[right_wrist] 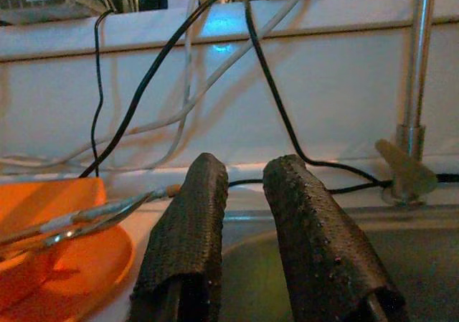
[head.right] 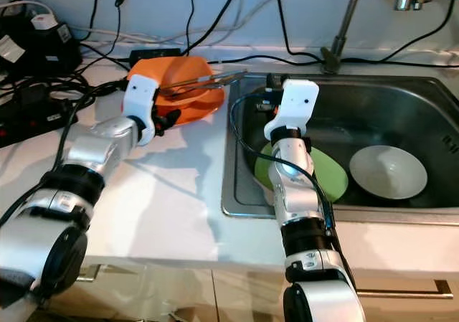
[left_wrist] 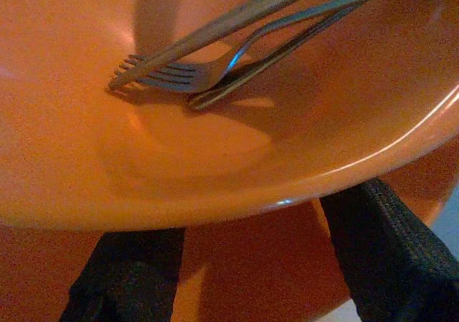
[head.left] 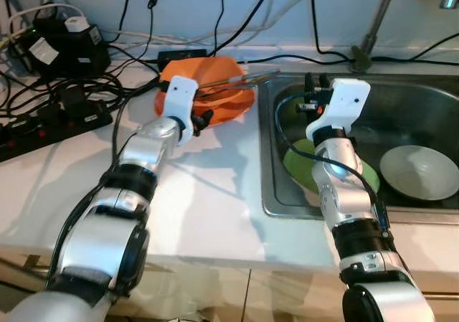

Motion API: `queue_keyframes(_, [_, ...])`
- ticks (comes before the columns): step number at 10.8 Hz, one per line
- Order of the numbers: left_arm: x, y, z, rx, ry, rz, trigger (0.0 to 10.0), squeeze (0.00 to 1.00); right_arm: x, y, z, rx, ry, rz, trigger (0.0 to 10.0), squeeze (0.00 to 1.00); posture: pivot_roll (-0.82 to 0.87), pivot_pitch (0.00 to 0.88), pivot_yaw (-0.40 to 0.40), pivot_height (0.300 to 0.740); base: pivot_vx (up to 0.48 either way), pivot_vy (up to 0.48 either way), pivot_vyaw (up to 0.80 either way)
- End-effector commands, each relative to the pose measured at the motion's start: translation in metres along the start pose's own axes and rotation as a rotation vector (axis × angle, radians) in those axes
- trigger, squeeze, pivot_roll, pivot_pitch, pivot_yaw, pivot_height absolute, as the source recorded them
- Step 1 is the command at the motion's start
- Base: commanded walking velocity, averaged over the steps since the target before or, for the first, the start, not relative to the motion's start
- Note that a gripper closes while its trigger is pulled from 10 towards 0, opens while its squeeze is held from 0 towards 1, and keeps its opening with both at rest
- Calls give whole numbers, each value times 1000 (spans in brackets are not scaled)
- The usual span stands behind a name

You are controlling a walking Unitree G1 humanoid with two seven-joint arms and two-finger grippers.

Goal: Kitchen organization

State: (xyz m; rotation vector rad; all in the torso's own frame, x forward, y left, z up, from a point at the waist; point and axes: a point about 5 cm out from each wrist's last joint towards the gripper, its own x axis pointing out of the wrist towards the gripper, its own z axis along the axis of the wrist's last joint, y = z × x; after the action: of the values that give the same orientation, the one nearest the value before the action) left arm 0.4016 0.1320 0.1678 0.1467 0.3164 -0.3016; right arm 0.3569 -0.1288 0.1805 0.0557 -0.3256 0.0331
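- We take the sink (head.left: 430,214) as our landmark; it is set into the white worktop (head.left: 208,200).
- Our left end effector (left_wrist: 237,264) sits just left of the sink. Its fingers (left_wrist: 391,257) are spread at the near edge of the orange plates (head.left: 222,85), with nothing clamped between them.
- An orange bowl (left_wrist: 215,157) rests on those plates, and the cutlery (left_wrist: 215,64), a fork among it, lies in the bowl with handles pointing toward the sink.
- Our right end effector (right_wrist: 251,221) hovers over the sink's left part, its fingers slightly parted and grasping nothing.
- Inside the sink lie a green plate (head.right: 326,171), under the right arm, and a white bowl (head.left: 419,171) further right.
- Cables (head.left: 64,92) crowd the worktop well left of the sink.
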Motion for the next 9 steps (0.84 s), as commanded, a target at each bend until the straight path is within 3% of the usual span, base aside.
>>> queue_keyframes(1, [2,-4,-1,27,30,-28,10000,0,0,1,5,3,-16,1,10000,0,54,0,71,740,0,0,0])
queue_keyframes(4, [-1,1,-10,143,156,-42,10000,0,0,2,5,3,-12,7,10000,0,72,0,69,740,0,0,0])
queue_keyframes(9, [-29,16,-32,139,266,-137,10000,0,0,8,3,15,-2,25,10000,0,106,0,73,740,0,0,0])
